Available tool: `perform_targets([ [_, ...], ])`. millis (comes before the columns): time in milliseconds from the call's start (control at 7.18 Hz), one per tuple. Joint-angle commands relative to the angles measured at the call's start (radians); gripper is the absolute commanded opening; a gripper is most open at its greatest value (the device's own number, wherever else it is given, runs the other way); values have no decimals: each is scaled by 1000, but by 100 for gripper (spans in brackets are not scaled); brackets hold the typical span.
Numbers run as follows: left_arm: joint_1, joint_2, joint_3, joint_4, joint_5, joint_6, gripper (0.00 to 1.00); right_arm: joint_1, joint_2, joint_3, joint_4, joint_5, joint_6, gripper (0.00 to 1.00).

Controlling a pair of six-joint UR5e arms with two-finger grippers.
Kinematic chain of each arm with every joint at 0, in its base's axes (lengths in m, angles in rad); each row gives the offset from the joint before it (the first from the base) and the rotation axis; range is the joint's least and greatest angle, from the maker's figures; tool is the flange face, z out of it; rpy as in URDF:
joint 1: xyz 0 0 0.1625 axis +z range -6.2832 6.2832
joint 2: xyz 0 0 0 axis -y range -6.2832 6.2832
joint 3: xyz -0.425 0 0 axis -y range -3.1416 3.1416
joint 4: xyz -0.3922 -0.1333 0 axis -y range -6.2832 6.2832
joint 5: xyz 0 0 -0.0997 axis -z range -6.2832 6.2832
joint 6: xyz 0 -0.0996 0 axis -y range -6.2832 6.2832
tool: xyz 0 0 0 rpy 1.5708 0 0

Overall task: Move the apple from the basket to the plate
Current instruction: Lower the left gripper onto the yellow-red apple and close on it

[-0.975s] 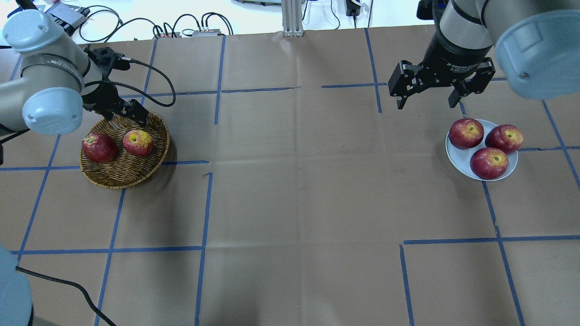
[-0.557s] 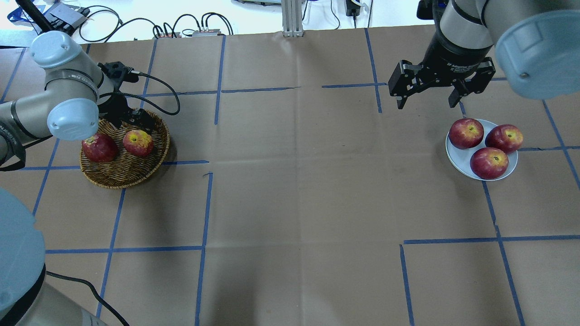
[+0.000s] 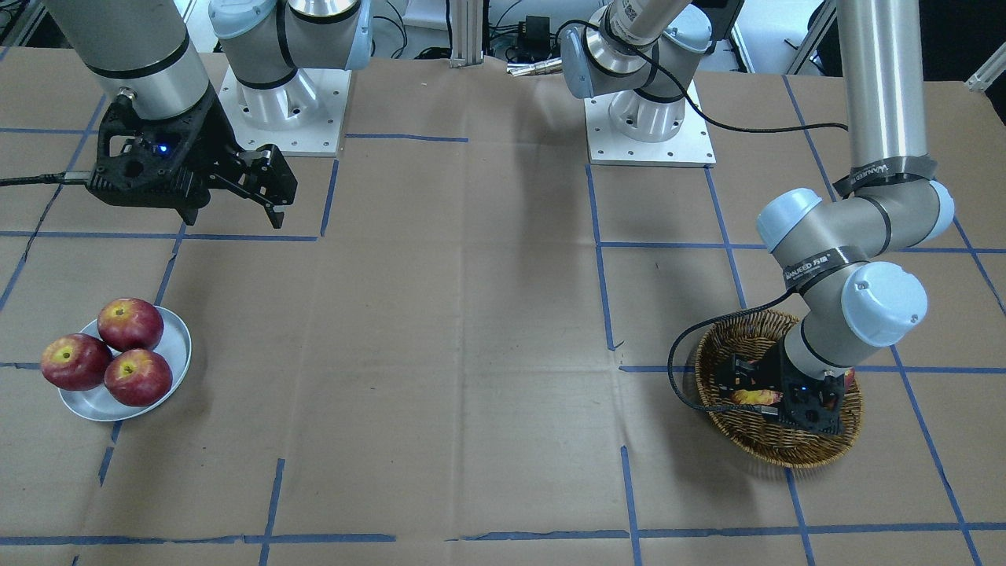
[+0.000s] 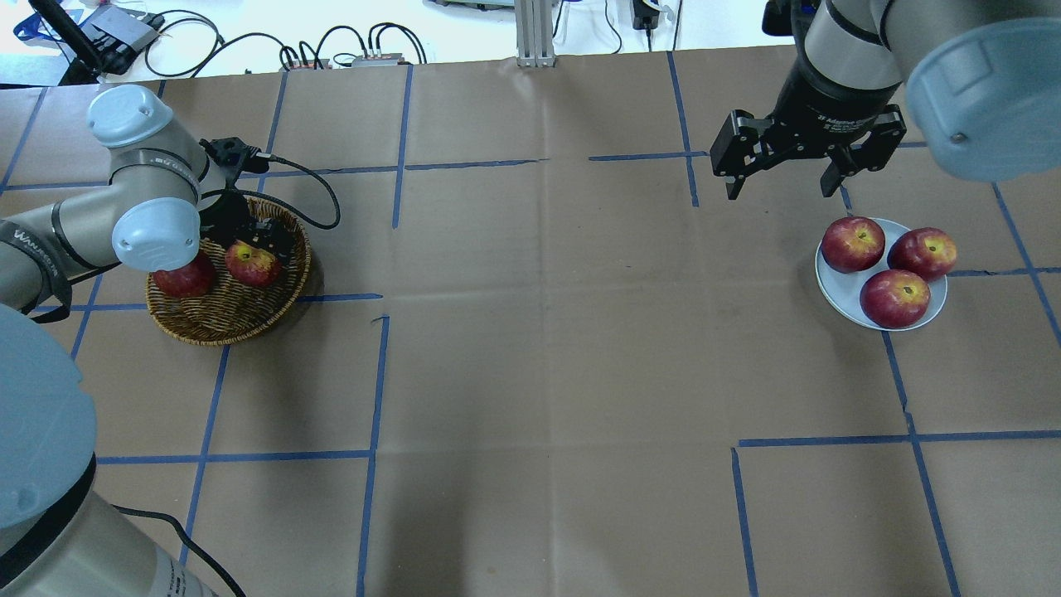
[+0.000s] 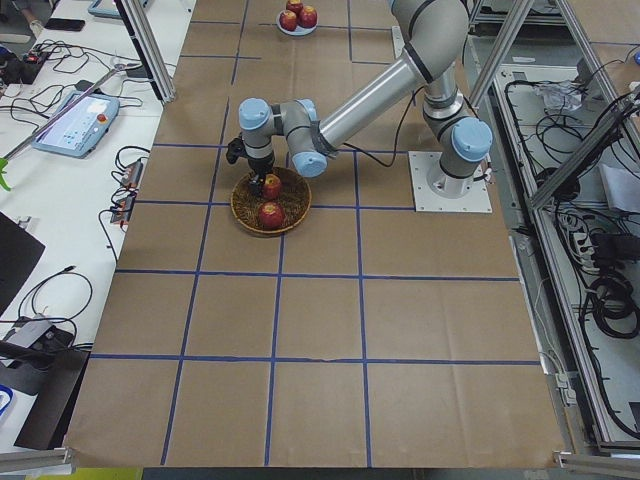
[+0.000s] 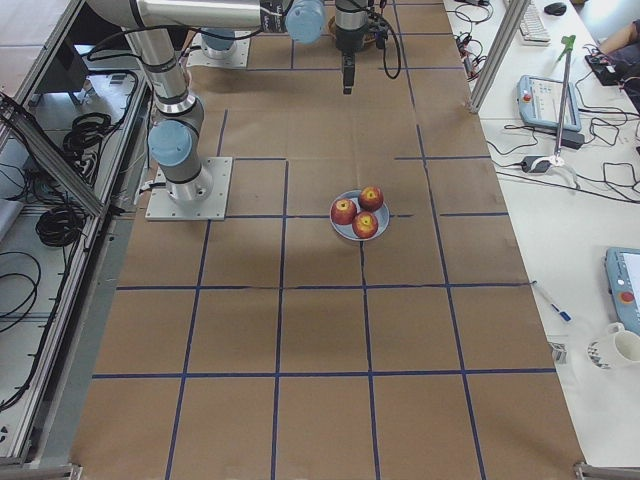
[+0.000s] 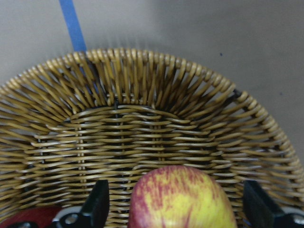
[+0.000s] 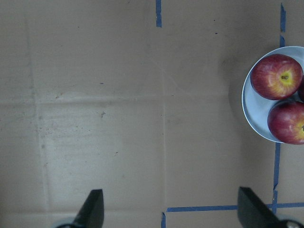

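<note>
The yellow-red streaked apple [image 4: 251, 264] lies in the wicker basket [image 4: 217, 330] at the table's left, beside a dark red apple [image 4: 184, 282] half hidden by my left arm. My left gripper [image 4: 267, 239] is down in the basket and open. In the left wrist view its fingers [image 7: 99, 205] stand on either side of the apple [image 7: 183, 202] with small gaps. The pale plate [image 4: 837, 286] at the right holds three red apples. My right gripper [image 4: 779, 181] is open and empty, above the table behind the plate.
Blue tape lines cross the brown paper table cover. Cables and boxes lie beyond the far edge [image 4: 348, 50]. The left arm's black cable [image 4: 319, 195] loops over the basket's right side. The right wrist view shows the plate's rim [image 8: 247, 97] at its right edge.
My left arm has swung in and lowered its gripper into the basket, so its fingers now straddle the streaked apple. The right arm, the plate and the apples have not moved.
</note>
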Motion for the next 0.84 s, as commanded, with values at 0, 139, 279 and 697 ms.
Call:
perform_targets([
  [0,2,-2,-20,-3,3,-2,60,0,0,0,-1,0,0,100],
  [139,3,6,-21,-7,15,-4,48,0,0,0,1,0,0,100],
  [279,-1,29,-5,-26,18,-22,48,0,0,1,2,0,0,100],
  [697,-214,131,73,-187,38,-371,48,0,0,1,1,0,1,100],
])
